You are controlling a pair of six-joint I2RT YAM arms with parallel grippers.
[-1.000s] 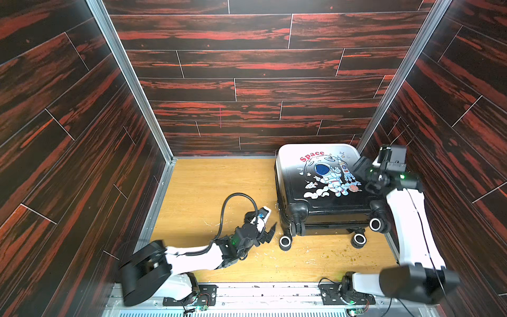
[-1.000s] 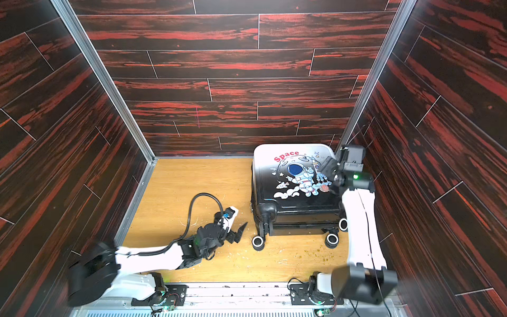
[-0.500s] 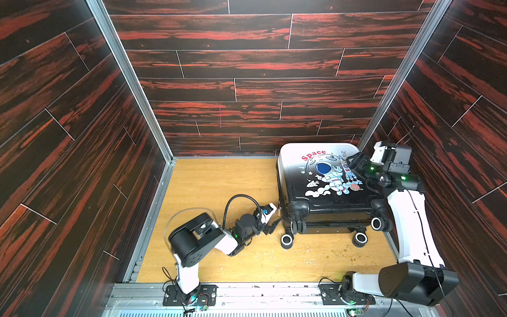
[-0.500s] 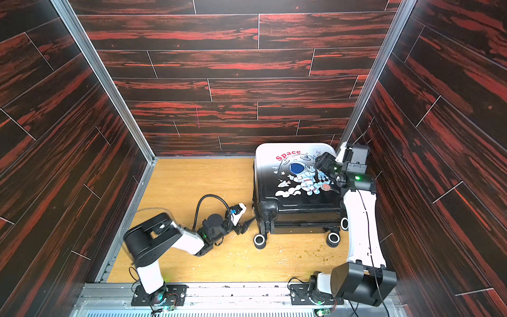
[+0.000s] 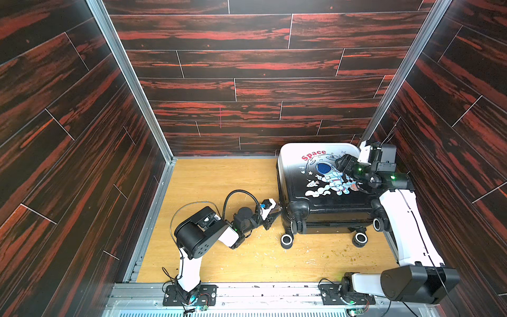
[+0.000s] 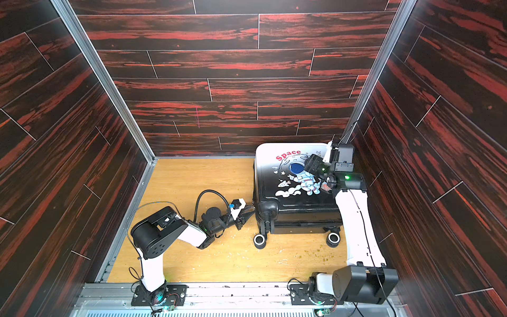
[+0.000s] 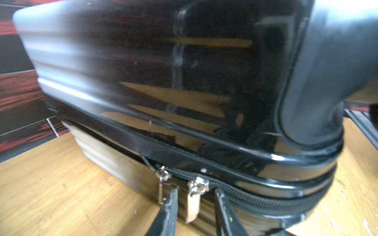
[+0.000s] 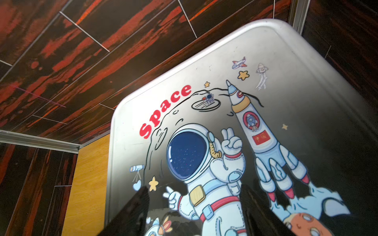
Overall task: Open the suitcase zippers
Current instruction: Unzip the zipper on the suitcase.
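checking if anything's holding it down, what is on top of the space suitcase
The right arm's tool, jaws apart, hangs over the astronaut print on the lid of the black-to-white hard-shell suitcase; contact cannot be told. From above, the white arm covers part of the print.

I'm getting bright, even light in both top views, with the floor (image 5: 219,181) glowing warm and only short, soft shadows sitting under the arms. In the left wrist view the glossy suitcase (image 7: 204,71) is mirroring the floor, smearing into blur toward its pale end and blowing out white in one corner, while the zippers (image 7: 251,196) are reading fairly crisp. In the right wrist view the print is showing sharp and the right gripper (image 8: 194,188) is looking soft, out of focus.
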